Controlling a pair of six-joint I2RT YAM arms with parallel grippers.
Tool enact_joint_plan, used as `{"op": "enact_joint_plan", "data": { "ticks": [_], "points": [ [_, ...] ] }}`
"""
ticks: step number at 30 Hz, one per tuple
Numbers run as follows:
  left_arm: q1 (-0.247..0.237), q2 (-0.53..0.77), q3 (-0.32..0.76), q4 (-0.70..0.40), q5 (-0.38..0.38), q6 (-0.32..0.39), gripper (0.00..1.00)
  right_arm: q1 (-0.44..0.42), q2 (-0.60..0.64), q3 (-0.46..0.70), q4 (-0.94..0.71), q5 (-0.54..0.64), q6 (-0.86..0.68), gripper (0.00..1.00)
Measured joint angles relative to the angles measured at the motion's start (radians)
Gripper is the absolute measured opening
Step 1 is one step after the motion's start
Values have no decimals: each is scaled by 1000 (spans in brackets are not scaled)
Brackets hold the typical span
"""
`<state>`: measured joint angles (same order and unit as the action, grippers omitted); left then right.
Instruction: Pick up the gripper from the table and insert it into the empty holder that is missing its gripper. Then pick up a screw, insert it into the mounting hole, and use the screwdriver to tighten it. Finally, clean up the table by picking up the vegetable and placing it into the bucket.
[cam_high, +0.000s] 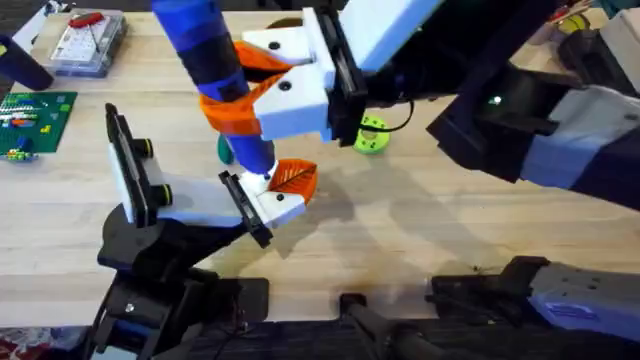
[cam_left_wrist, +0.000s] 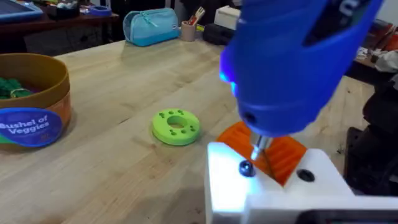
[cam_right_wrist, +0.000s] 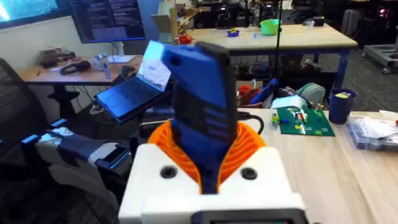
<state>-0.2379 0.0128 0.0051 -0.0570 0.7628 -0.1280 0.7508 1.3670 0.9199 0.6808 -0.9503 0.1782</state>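
Note:
My right gripper (cam_high: 262, 95) is shut on the blue screwdriver (cam_high: 215, 60), its white fingers (cam_right_wrist: 261, 186) and orange pads on both sides of the body (cam_right_wrist: 202, 118). The screwdriver's bit (cam_left_wrist: 258, 148) rests on a dark screw (cam_left_wrist: 247, 168) in the white gripper piece (cam_left_wrist: 273, 193) with an orange ribbed pad (cam_high: 295, 178). That piece sits on the left gripper (cam_high: 190, 200). The orange-brown bucket (cam_left_wrist: 31, 106) stands off to the side with green things inside. A small dark green patch (cam_high: 223, 150), perhaps the vegetable, peeks out behind the screwdriver.
A lime-green ring disc (cam_high: 372, 135) lies on the table past the screwdriver. A clear parts box (cam_high: 85, 45) and a green circuit board (cam_high: 35, 118) sit at the far left. The right arm (cam_high: 560, 130) spans the upper right.

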Motion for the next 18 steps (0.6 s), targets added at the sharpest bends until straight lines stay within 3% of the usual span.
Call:
{"op": "enact_joint_plan", "data": {
  "ticks": [18],
  "points": [
    [0, 0, 0, 0, 0, 0, 17, 15, 1, 0, -5, 11, -15, 85]
  ]
}}
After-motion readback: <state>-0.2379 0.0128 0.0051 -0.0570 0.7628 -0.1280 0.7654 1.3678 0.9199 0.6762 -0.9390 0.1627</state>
